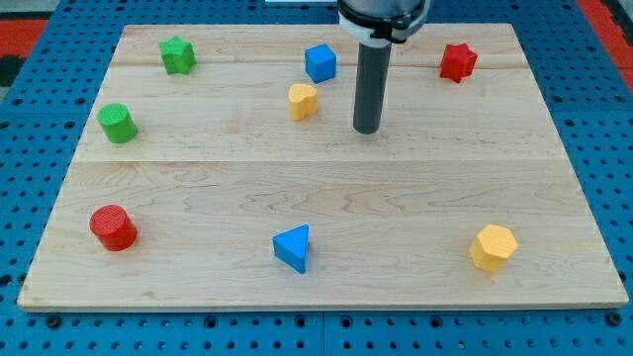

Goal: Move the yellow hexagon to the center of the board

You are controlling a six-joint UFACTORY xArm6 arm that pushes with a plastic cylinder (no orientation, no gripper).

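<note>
The yellow hexagon (493, 247) lies near the board's bottom right corner. My tip (367, 129) stands on the board in the upper middle, far up and left of the hexagon and apart from it. A small yellow block (303, 101) lies just to the tip's left, not touching it. A blue block (320, 62) lies up and left of the tip.
A red star (458, 61) lies at the top right. A green star (177, 54) and a green cylinder (117, 123) lie at the upper left. A red cylinder (113, 227) lies at the lower left. A blue triangle (293, 247) lies at the bottom middle. The wooden board (316, 188) sits on blue pegboard.
</note>
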